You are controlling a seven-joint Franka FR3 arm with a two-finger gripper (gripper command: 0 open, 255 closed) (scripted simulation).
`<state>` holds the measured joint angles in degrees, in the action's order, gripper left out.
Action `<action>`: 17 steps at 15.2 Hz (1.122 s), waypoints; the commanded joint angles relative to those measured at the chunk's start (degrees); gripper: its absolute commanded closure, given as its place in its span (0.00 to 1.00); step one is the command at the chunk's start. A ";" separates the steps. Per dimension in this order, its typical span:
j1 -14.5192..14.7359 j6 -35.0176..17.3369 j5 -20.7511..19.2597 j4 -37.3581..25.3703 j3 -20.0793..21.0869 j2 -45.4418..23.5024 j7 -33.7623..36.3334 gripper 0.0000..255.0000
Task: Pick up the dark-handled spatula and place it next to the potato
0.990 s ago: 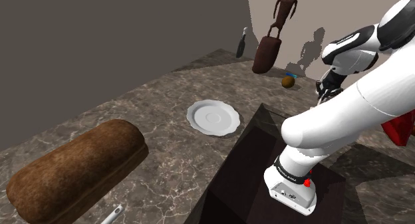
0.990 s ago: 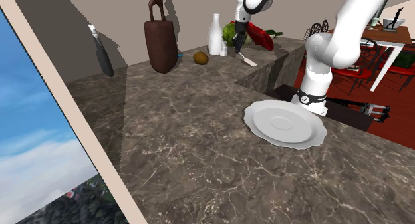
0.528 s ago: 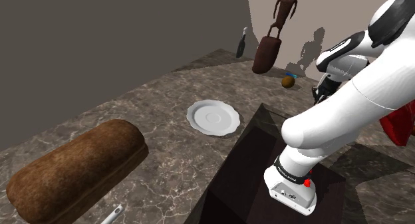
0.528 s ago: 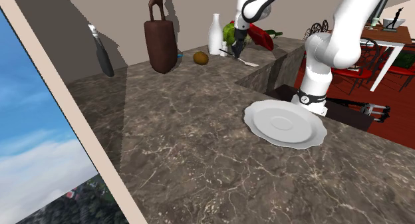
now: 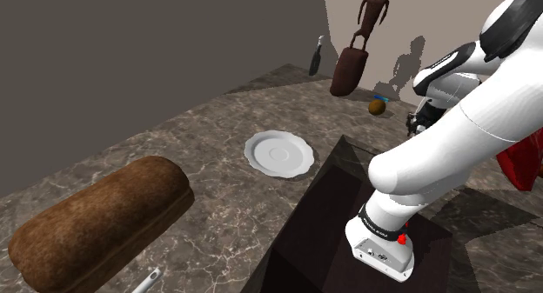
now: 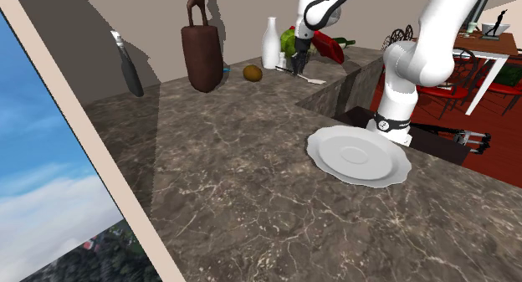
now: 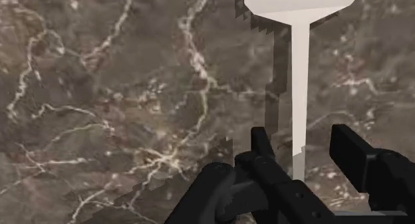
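The spatula lies flat on the marble counter, its pale blade (image 7: 299, 2) ahead of the gripper and its thin pale shaft (image 7: 299, 90) running back between the fingers. Its handle end is hidden under the hand. My gripper (image 7: 300, 149) is open: both black fingers stand apart from the shaft with a gap on each side. In the second exterior view the gripper (image 6: 295, 67) hovers low over the spatula (image 6: 311, 78), a short way to the right of the brown potato (image 6: 252, 72). In the shoulder view the potato (image 5: 376, 107) sits just left of the gripper (image 5: 416, 122).
A white bottle (image 6: 270, 43) and a red-and-green object (image 6: 322, 46) stand just behind the gripper. A tall brown statue vase (image 6: 203, 54) is left of the potato. A white plate (image 5: 278, 152), a bread loaf (image 5: 100, 217) and the dark stand (image 5: 348, 213) lie nearer.
The gripper came down with the spatula, which went from hanging tilted to lying on the counter. The fingers then parted and let go of it.
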<state>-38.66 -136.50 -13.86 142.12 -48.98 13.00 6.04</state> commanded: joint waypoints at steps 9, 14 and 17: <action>-2.05 8.79 -3.40 -3.10 3.62 6.44 2.85 0.00; -2.09 8.78 -3.38 -3.10 3.65 6.43 2.84 0.00; -2.08 8.77 -3.38 -3.09 3.65 6.43 2.83 0.00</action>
